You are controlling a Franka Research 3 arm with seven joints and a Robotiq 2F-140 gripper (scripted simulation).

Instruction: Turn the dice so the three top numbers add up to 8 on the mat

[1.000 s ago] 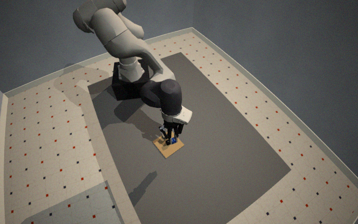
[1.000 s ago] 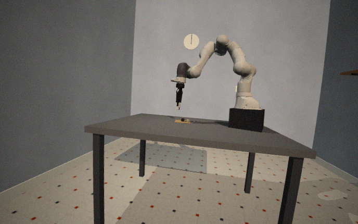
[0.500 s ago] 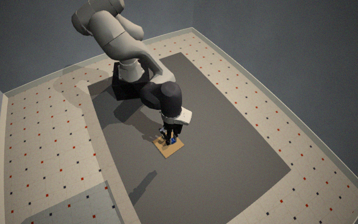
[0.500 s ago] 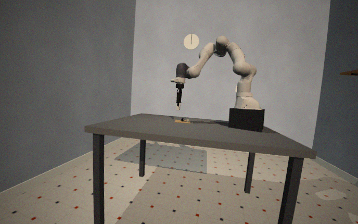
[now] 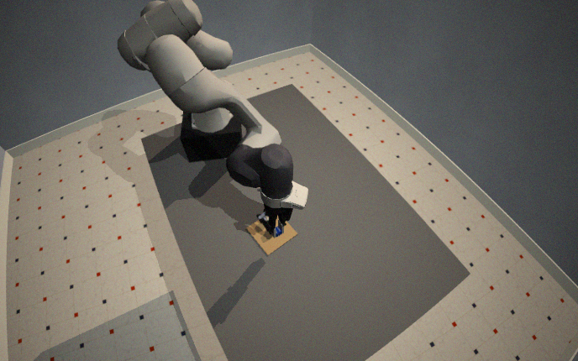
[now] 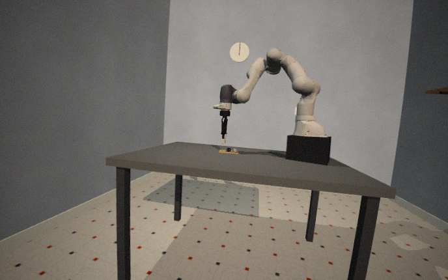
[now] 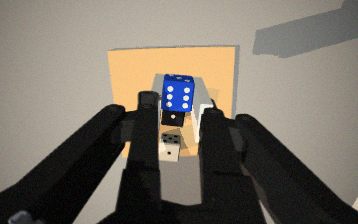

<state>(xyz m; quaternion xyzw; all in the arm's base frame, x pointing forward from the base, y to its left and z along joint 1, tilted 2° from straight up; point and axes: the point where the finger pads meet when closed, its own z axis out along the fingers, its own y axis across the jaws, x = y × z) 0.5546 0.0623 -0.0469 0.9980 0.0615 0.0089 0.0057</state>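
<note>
My gripper (image 7: 177, 89) (image 5: 275, 230) (image 6: 223, 140) is shut on a blue die (image 7: 178, 92) (image 5: 278, 231) and holds it in the air above the tan mat (image 7: 130, 70) (image 5: 272, 247) (image 6: 222, 152). The die's six-pip face points at the wrist camera. Below it on the mat lie a black die (image 7: 172, 118) (image 6: 228, 150) and a white die (image 7: 170, 149) (image 6: 234, 150) (image 5: 267, 218), close together. In the wrist view the blue die partly hides the black one, and the white one shows between the fingers. The mat lies flat on the grey table (image 5: 340, 212) (image 6: 251, 168).
The robot's black base block (image 5: 208, 144) (image 6: 307, 149) stands at the table's back edge. The mat lies some way in front of it, far from the table's edges.
</note>
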